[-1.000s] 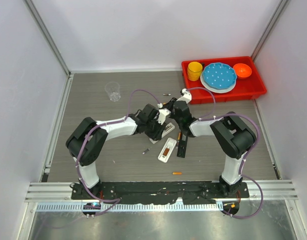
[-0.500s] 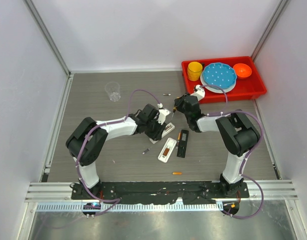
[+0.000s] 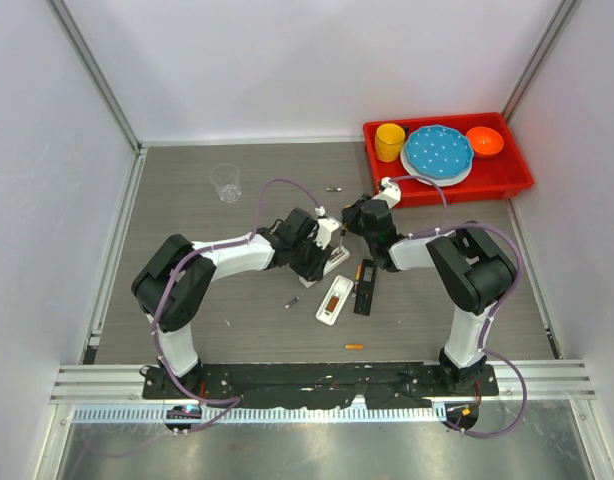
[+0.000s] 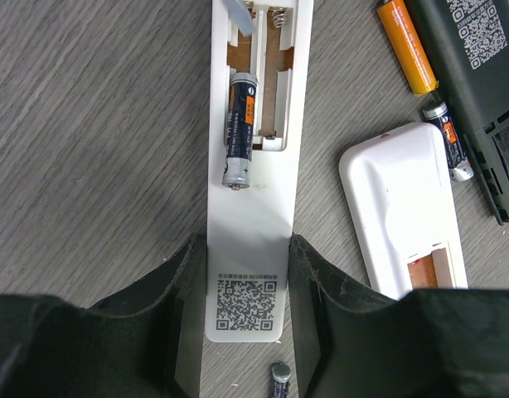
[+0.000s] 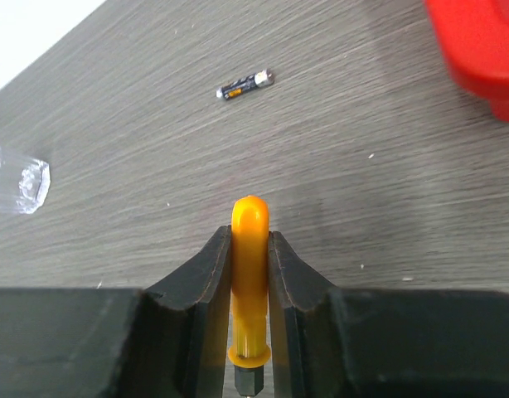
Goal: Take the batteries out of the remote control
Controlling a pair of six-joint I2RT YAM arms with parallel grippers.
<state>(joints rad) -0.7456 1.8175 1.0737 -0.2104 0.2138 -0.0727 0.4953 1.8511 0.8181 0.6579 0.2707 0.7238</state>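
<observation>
The left claw [image 4: 248,257] pinches the white remote [image 4: 253,207] by its long sides, near the end with the printed code square. The remote lies near the middle of the surface [image 4: 89,124]. In its open compartment one dark battery [image 4: 240,128] lies in the left slot, with its metal end over the compartment's edge. Beside this remote lies a second white remote [image 4: 395,207], then a black remote [image 4: 478,75]. A loose dark cell [image 4: 447,141] sits between those two, and an orange battery [image 4: 408,46] lies next to the black one.

The right claw [image 5: 249,240] is pressed onto the orange-handled tool [image 5: 249,274], handle end outward. Beyond it a stray battery [image 5: 245,84] lies toward the far edge. The red tray [image 5: 478,50] sits at the far right corner and a clear cup [image 5: 18,186] toward the far left.
</observation>
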